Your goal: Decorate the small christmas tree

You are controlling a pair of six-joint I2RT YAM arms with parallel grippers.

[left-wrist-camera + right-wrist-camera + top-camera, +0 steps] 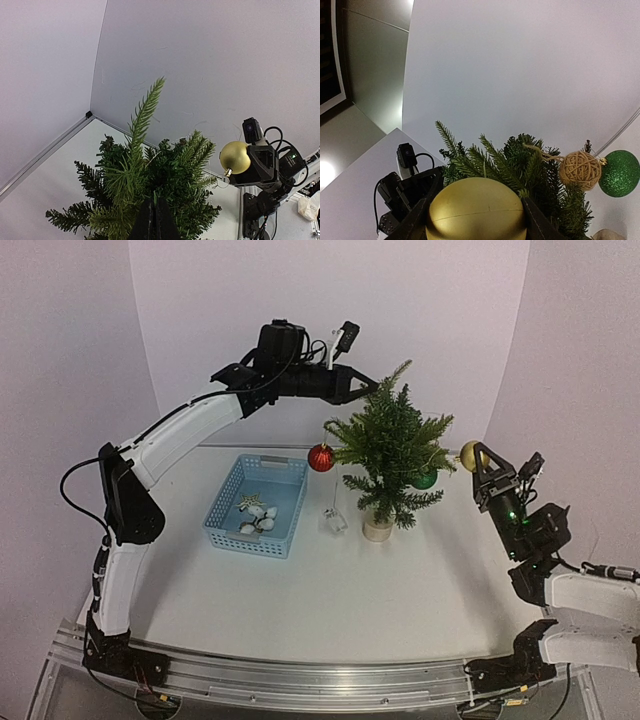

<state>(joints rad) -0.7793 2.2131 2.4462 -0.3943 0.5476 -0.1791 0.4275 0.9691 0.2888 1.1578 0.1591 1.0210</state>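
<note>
The small christmas tree (390, 455) stands upright toward the back of the counter (330, 600), just right of the blue basket (258, 505), with a red ball (321, 458) hanging off its left side and a green ball (428, 480) low on its right. It is probably very light and top-heavy on that small pale base, so a sideways nudge could tip or slide it. The branches look springy rather than stiff and would bend under a push, so steadying it is best done low at the trunk or at the stem near the top, not by the needle tips. The left arm's fingers (147, 222) are closed together beside the top sprig, with nothing visibly between them (whether they pinch a needle cannot be told). The right arm's fingers (412, 222) are clamped on a gold ball (470, 455), held just off the tree's right-hand branches. That ball fills the bottom of the right wrist view and hides whatever lies below it. Its hanging loop is hard to make out, though the left wrist view shows its cap pointing down. A twine ball (579, 170) shows only in the right wrist view. The trunk is mostly buried in foliage, and the pale pieces in the basket are too small to name.
</note>
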